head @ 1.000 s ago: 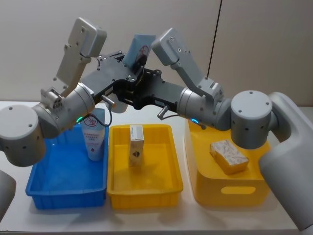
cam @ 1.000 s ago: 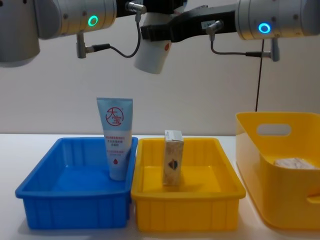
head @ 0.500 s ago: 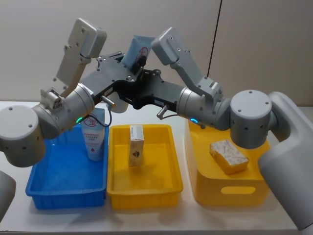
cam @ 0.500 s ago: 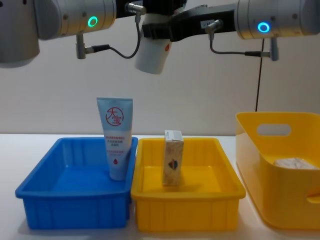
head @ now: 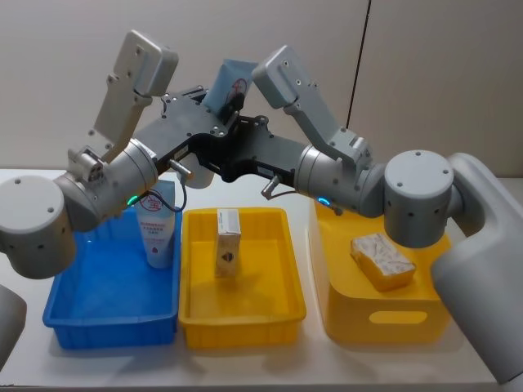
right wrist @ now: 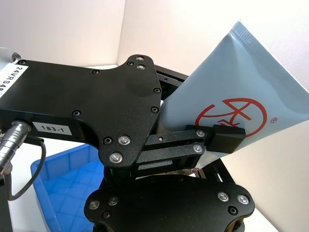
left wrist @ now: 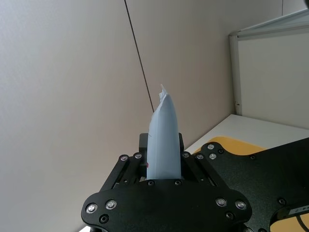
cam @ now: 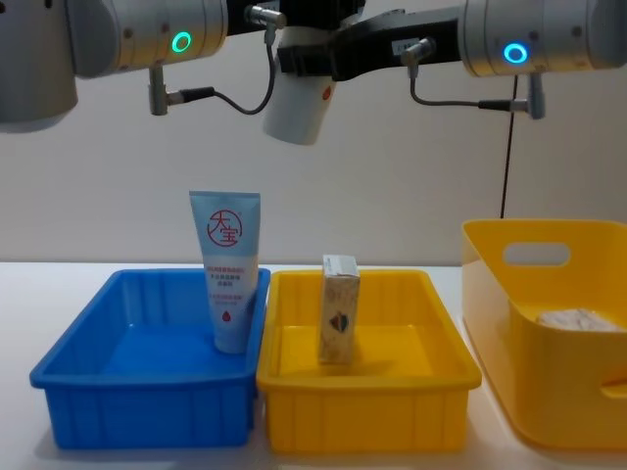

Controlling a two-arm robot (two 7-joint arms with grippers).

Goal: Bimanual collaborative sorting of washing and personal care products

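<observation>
High above the trays, a light blue squeeze tube [head: 231,82] with a red round logo is clamped between both grippers. My left gripper [head: 214,122] is shut on its lower part, and the tube [left wrist: 163,140] rises between that gripper's fingers. My right gripper [head: 242,122] meets it from the other side, with a finger pad [right wrist: 226,136] pressed on the tube [right wrist: 236,92]. The tube's white cap [cam: 297,113] points down. Another tube [head: 157,233] stands upright in the blue tray [head: 110,335]. A cream box [head: 228,242] stands in the yellow tray [head: 241,331].
A deep yellow bin [head: 384,318] at the right holds a pale wrapped pack [head: 382,260]. The three containers stand side by side on a white table [head: 24,359]. A thin black cable [head: 359,57] hangs against the wall behind.
Almost nothing differs: both grippers and the tube between them have shifted by a hair. Nothing was taken hold of or let go.
</observation>
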